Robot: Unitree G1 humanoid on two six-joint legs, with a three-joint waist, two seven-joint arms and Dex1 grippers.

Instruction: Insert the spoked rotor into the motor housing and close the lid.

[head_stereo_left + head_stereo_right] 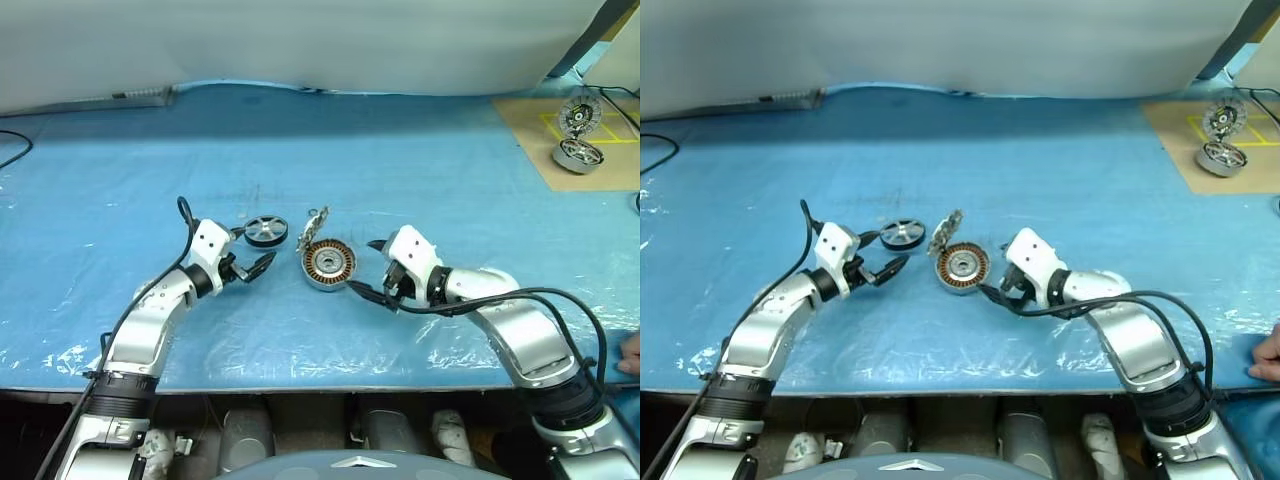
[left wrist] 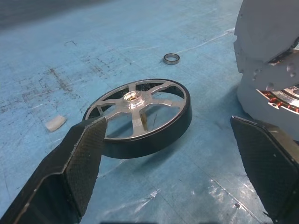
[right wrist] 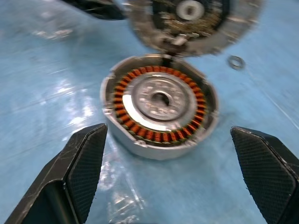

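Note:
The spoked rotor (image 1: pixel 265 230) lies flat on the blue sheet, silver spokes inside a dark rim (image 2: pixel 140 114). My left gripper (image 1: pixel 250 250) stands open just short of it, nothing between its fingers (image 2: pixel 84 154). To the right sits the motor housing (image 1: pixel 329 264), a silver cup with copper-orange windings (image 3: pixel 159 105). Its lid (image 1: pixel 314 224) stands raised at the housing's far rim (image 3: pixel 191 23). My right gripper (image 1: pixel 372 268) is open beside the housing's right side, its fingers (image 3: pixel 81 163) apart from it.
A tiny loose ring (image 2: pixel 171 58) lies on the sheet beyond the rotor. Two shiny wheel-like units (image 1: pixel 578 130) sit on a brown board at the far right. A person's hand (image 1: pixel 1268 355) rests at the table's right front edge. A cable runs along my right arm.

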